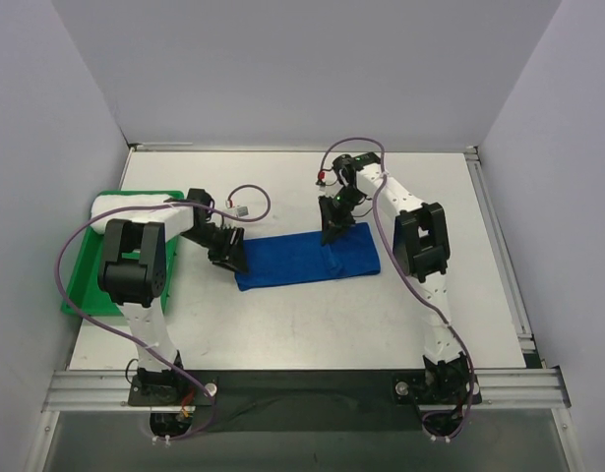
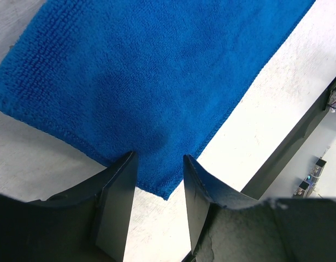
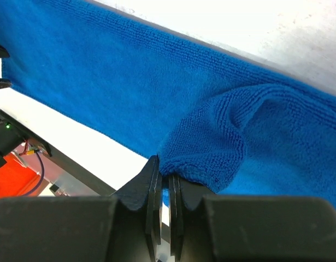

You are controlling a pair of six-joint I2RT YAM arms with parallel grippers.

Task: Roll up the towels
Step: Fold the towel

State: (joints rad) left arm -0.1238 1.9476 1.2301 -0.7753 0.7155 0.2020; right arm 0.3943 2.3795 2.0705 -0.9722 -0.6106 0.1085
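A blue towel (image 1: 307,258) lies as a long strip on the white table. My left gripper (image 1: 233,254) is open at the towel's left end. In the left wrist view the towel (image 2: 146,71) lies flat, and one of its corners sits between the spread tips of the left gripper (image 2: 158,158). My right gripper (image 1: 333,231) is at the towel's far edge, right of the middle. In the right wrist view the right gripper (image 3: 169,173) is shut on a bunched fold of the towel (image 3: 211,147), lifted a little off the rest.
A green tray (image 1: 86,265) stands at the table's left edge with a white towel (image 1: 125,205) at its far end. Grey walls close in the left, back and right. A metal rail (image 1: 302,379) runs along the near edge.
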